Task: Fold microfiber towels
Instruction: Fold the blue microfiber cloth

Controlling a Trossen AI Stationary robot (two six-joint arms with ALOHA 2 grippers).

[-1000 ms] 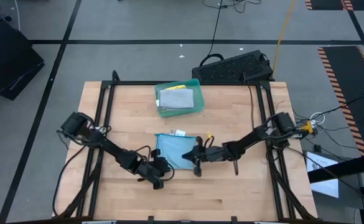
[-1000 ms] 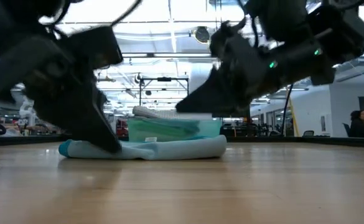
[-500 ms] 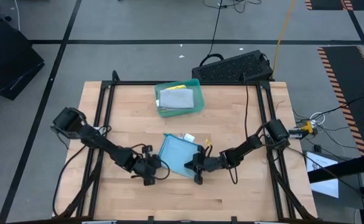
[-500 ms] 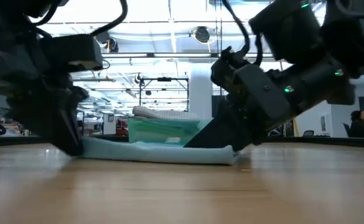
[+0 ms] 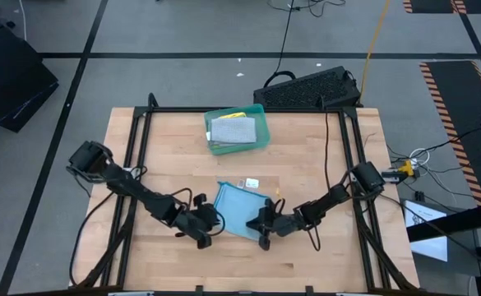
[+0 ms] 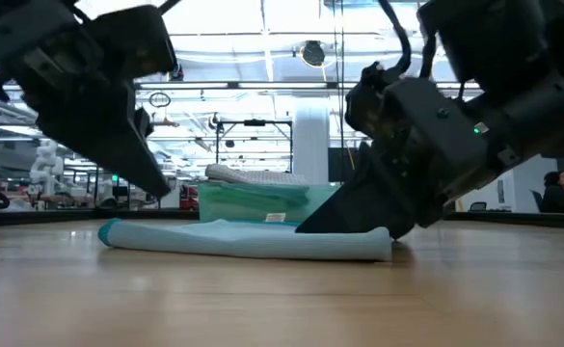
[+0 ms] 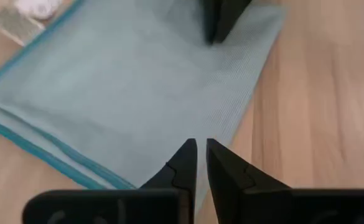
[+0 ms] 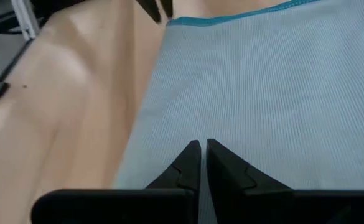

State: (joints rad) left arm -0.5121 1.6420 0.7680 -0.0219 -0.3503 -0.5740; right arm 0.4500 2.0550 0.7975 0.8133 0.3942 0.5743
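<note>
The left gripper point(image 5: 208, 233) hovers empty and the right gripper point(image 5: 261, 233), jaws nearly closed, pinches a near corner of the light blue towel point(image 5: 240, 208) lying mid-worktop point(image 5: 322, 148). A thin pinch may slip, skewing the fold. Since before, the right gripper has dragged it nearer.
</note>
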